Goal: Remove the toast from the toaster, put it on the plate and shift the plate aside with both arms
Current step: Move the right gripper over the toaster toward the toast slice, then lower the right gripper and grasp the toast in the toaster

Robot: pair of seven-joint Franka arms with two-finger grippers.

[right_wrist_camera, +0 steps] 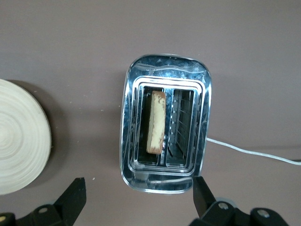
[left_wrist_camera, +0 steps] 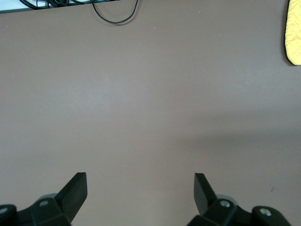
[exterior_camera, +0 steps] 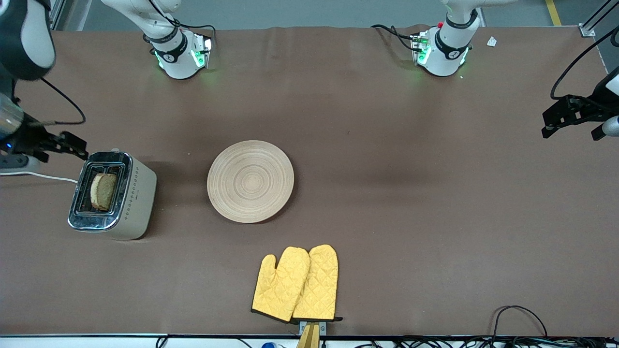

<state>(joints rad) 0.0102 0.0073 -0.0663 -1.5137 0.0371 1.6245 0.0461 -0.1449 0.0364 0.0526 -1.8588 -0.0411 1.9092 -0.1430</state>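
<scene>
Fingers of the right gripper (right_wrist_camera: 138, 197) hang spread and empty above the toaster (exterior_camera: 113, 195); toast (right_wrist_camera: 156, 121) sits upright in one slot; plate (exterior_camera: 250, 181) lies bare beside it; left gripper (left_wrist_camera: 140, 193) waits wide, empty; next, I reckon, a straight descent onto the slice.

Brown toast (exterior_camera: 103, 191) upright in beige/chrome toaster (exterior_camera: 114, 195), bare bamboo plate (exterior_camera: 250, 181) beside, mid-table.

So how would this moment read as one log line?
toast: in toaster | plate: bare | right gripper: open over toaster | left gripper: open, waiting
</scene>
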